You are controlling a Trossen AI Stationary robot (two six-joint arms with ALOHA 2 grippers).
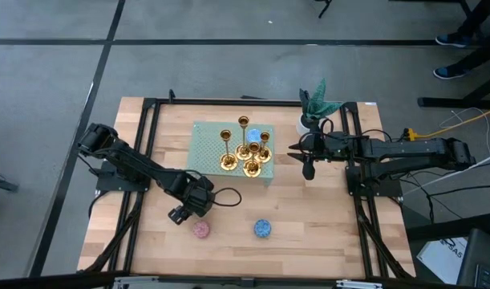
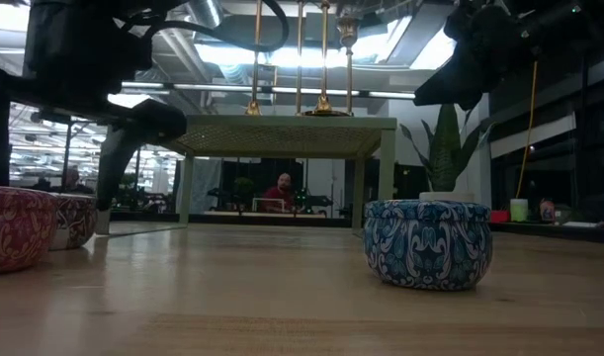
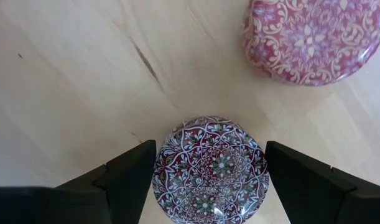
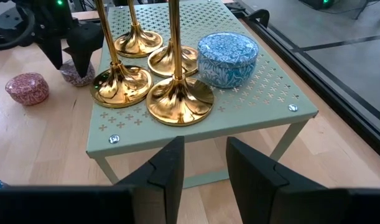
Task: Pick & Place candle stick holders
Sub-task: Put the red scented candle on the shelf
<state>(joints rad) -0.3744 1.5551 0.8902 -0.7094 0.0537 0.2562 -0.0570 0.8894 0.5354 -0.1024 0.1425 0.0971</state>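
Note:
Several gold candle stick holders stand on their round bases on a green perforated stand, beside a blue candle. No gripper is on them. My left gripper points down at the near left of the table, open around a dark red speckled candle that the gripper hides in the high view. A pink candle lies close by. My right gripper hovers partly open and empty just right of the stand, facing the holders. My left gripper has the speckled candle between its two open fingers, at two opposite sides of its round wall. The fingers come from above, pointing down. The candle sits upright with its bottom on the table.
A blue candle sits on the table near the front, right of the pink one. A potted plant stands at the far right behind my right arm. Black frame rails run along both sides of the table.

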